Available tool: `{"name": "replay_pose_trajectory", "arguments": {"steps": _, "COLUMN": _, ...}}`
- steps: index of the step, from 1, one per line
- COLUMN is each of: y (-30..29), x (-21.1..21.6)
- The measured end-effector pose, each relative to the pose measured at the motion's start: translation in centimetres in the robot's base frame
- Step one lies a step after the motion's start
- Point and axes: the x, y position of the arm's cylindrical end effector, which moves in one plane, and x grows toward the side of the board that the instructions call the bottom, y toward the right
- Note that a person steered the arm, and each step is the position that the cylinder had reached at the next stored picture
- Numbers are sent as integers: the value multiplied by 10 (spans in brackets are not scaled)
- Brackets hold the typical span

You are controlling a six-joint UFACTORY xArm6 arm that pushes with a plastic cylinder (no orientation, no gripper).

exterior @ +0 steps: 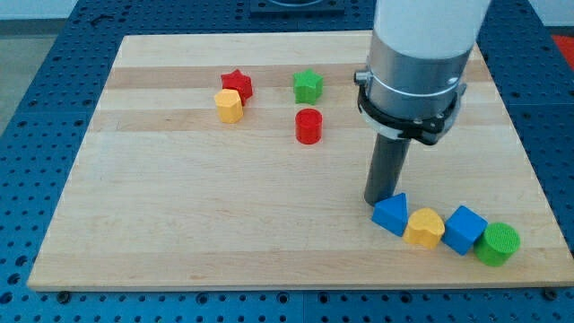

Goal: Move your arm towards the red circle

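Note:
The red circle [308, 126] is a short red cylinder standing on the wooden board [179, 215], a little above the middle. My tip [378, 201] is the lower end of the dark rod, to the lower right of the red circle and well apart from it. The tip sits right at the upper left edge of the blue triangle [391, 214].
A green star [308, 85] lies just above the red circle. A red star [238, 84] and a yellow hexagon [230, 105] touch at the upper left. At the lower right a row runs: blue triangle, yellow heart [424, 228], blue cube [465, 229], green circle [497, 244].

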Motion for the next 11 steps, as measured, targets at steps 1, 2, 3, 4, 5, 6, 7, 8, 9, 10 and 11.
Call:
{"name": "replay_pose_trajectory", "arguments": {"steps": 1, "y": 8, "x": 8}}
{"name": "replay_pose_trajectory", "arguments": {"steps": 2, "y": 12, "x": 13}}
{"name": "replay_pose_trajectory", "arguments": {"steps": 3, "y": -12, "x": 9}}
{"name": "replay_pose_trajectory", "arguments": {"steps": 4, "y": -82, "x": 7}}
{"name": "replay_pose_trajectory", "arguments": {"steps": 5, "y": -146, "x": -22}}
{"name": "replay_pose_trajectory", "arguments": {"steps": 6, "y": -159, "x": -80}}
{"name": "replay_pose_trajectory", "arguments": {"steps": 7, "y": -145, "x": -122}}
{"name": "replay_pose_trajectory", "arguments": {"steps": 8, "y": -135, "x": -125}}
{"name": "replay_pose_trajectory", "arguments": {"steps": 9, "y": -132, "x": -125}}
{"name": "replay_pose_trajectory", "arguments": {"steps": 10, "y": -101, "x": -125}}
{"name": "replay_pose_trajectory", "arguments": {"steps": 11, "y": -62, "x": -123}}
